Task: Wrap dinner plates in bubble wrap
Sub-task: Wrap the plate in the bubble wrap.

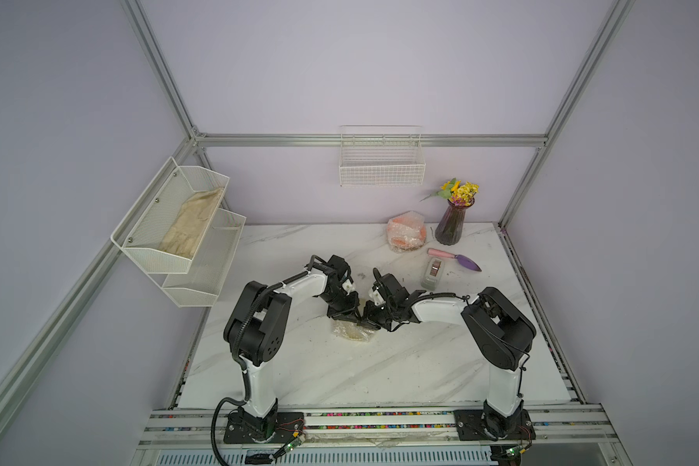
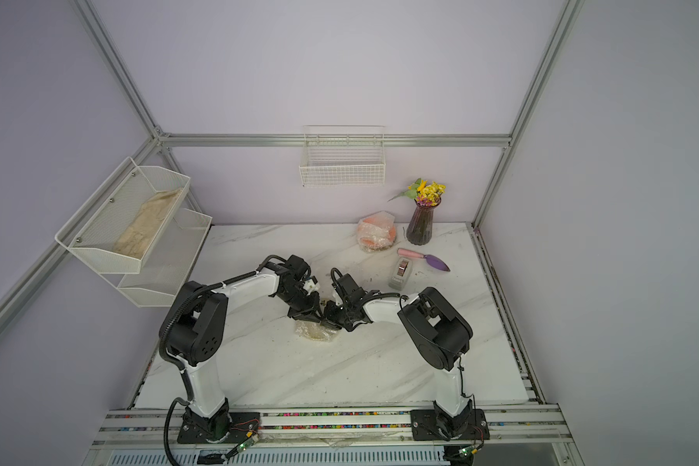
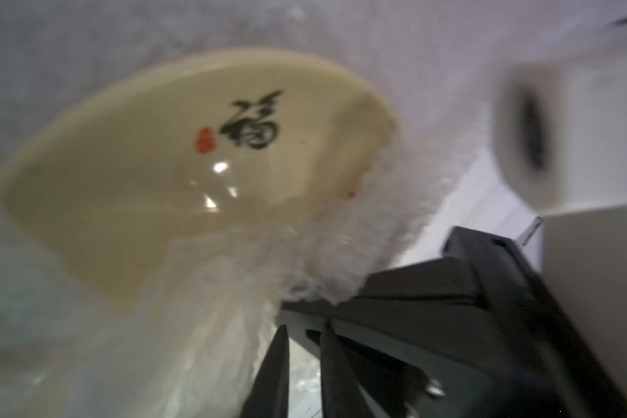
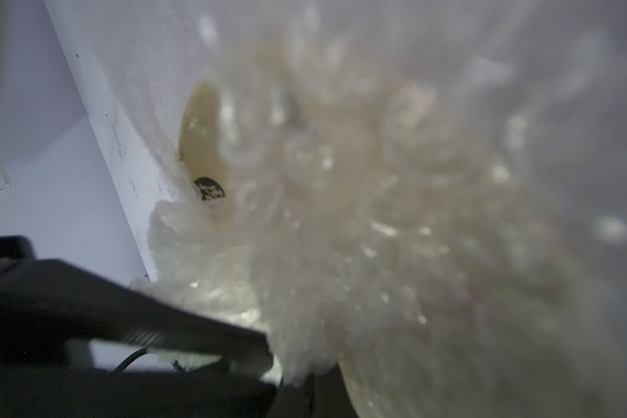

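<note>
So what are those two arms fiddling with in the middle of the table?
They are wrapping a cream plate in bubble wrap. The right fingers are shut on a bunched part of the sheet. The left fingers sit close beside them, but whether they grip anything is unclear. An orange plate lies already wrapped at the back, beside the vase.

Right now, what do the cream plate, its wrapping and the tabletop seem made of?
The cream plate: likely glazed ceramic, glossy; sharp light glints. The bubble wrap: thin clear plastic, crinkled, shiny bubbles. The tabletop: white with grey veins, marble look; stone or laminate, cannot tell.
</note>
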`<action>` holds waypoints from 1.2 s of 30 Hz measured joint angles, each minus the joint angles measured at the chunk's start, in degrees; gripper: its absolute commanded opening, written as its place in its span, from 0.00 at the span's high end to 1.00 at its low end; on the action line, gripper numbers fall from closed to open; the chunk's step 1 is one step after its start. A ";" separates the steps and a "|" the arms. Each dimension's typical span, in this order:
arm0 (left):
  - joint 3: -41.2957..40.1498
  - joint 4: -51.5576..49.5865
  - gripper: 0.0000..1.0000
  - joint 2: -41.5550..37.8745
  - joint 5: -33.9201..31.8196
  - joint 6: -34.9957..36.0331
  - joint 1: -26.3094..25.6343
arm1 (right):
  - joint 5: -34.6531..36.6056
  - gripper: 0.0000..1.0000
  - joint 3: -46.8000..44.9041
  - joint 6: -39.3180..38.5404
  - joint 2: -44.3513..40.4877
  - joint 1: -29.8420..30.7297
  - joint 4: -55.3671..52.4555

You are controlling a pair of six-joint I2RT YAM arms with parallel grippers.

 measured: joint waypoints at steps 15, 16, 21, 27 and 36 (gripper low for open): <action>-0.09 -2.43 0.88 0.26 -8.50 2.99 -1.11 | 0.04 0.53 3.67 -1.84 -2.32 -4.70 -5.25; -0.09 -2.45 0.88 0.26 -8.52 3.37 -1.11 | -0.44 0.53 4.02 -1.99 -2.54 -6.71 -5.53; -0.26 -2.29 0.88 0.24 -8.55 4.04 -1.09 | -2.32 0.49 5.40 -3.52 -2.32 -19.30 -6.34; -1.07 -1.49 0.88 -0.24 -8.50 4.02 -1.09 | -4.48 0.47 10.95 -7.02 3.91 -26.56 -6.64; -1.92 -0.52 0.88 -0.79 -8.46 3.98 -1.09 | -7.32 0.67 14.03 -8.66 9.20 -26.10 -5.14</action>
